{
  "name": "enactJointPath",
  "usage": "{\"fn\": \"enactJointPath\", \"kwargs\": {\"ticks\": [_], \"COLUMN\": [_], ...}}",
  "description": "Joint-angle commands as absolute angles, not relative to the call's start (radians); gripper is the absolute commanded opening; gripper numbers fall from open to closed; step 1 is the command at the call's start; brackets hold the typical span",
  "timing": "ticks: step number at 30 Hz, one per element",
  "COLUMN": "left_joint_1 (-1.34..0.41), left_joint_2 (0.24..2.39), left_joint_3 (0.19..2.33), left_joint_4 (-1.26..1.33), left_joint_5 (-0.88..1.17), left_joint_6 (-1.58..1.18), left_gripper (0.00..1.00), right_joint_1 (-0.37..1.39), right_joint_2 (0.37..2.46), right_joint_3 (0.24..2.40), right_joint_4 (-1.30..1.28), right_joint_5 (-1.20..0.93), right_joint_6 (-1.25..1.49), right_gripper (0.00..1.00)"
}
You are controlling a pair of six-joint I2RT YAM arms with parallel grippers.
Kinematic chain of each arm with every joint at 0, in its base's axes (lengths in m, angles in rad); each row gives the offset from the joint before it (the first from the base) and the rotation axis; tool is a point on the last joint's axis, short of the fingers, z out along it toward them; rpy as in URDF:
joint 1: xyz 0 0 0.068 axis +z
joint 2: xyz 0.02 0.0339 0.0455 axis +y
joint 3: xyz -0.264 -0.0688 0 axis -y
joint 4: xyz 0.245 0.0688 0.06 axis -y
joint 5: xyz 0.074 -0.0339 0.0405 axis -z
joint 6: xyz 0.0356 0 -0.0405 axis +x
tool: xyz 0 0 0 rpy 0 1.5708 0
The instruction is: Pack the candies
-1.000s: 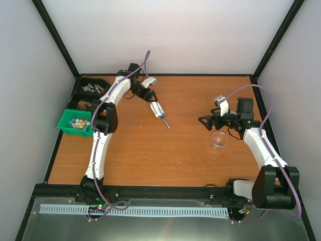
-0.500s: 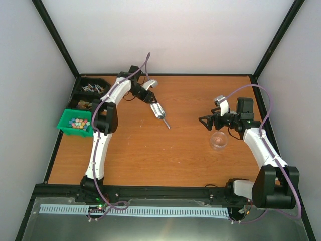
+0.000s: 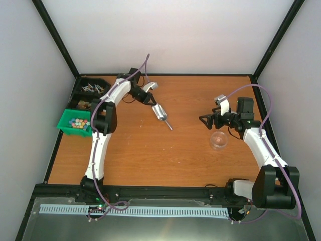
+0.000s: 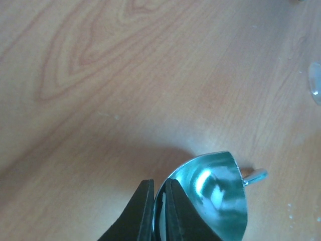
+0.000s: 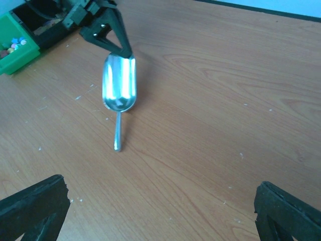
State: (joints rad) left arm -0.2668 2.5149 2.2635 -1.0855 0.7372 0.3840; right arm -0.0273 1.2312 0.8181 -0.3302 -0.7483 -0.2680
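Candies (image 3: 78,122) lie in a green bin (image 3: 67,130) at the left edge of the worktop (image 3: 150,150), well apart from both grippers. Black bins (image 3: 93,88) sit behind it in the far left corner. A clear cup (image 3: 218,140) stands on the right side, just beside the right arm. The scoop (image 5: 119,88) rests near the middle, between the green bin and the cup, with its handle pointing toward the near edge.

What the black bins hold is too small to tell, and the cup's contents cannot be made out. The left wrist view cuts off the lower part of the scoop's bowl — only the tip of the handle shows past the rim.

The left gripper (image 4: 159,185) is almost closed, its fingers pinching the scoop's back rim. The right gripper (image 3: 206,121) is spread wide and holds nothing — it hangs just behind the cup, facing the scoop.
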Motion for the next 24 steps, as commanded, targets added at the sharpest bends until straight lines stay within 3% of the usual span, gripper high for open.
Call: {"fn": "enactJointPath", "kwargs": {"ticks": [1, 9, 17, 24], "left_joint_1": [-0.272, -0.26, -0.258, -0.258], "left_joint_2": [2.404, 2.186, 1.871, 1.734], "left_joint_3": [2.198, 1.937, 1.653, 1.572], "left_joint_4": [-1.083, -0.911, -0.594, -0.565], "left_joint_5": [0.783, 0.955, 0.936, 0.944], "left_joint_6": [0.382, 0.182, -0.13, -0.266], "left_gripper": [0.01, 0.01, 0.01, 0.01], "right_joint_1": [-0.023, -0.018, 0.025, 0.162], "right_joint_2": [1.184, 1.166, 1.159, 1.149], "right_joint_3": [0.845, 0.964, 1.018, 1.054], "right_joint_4": [-0.263, -0.285, -0.294, -0.333], "right_joint_5": [-0.7, -0.746, -0.707, -0.667], "right_joint_6": [-0.25, -0.215, -0.106, -0.148], "right_gripper": [1.0, 1.0, 1.0, 1.0]}}
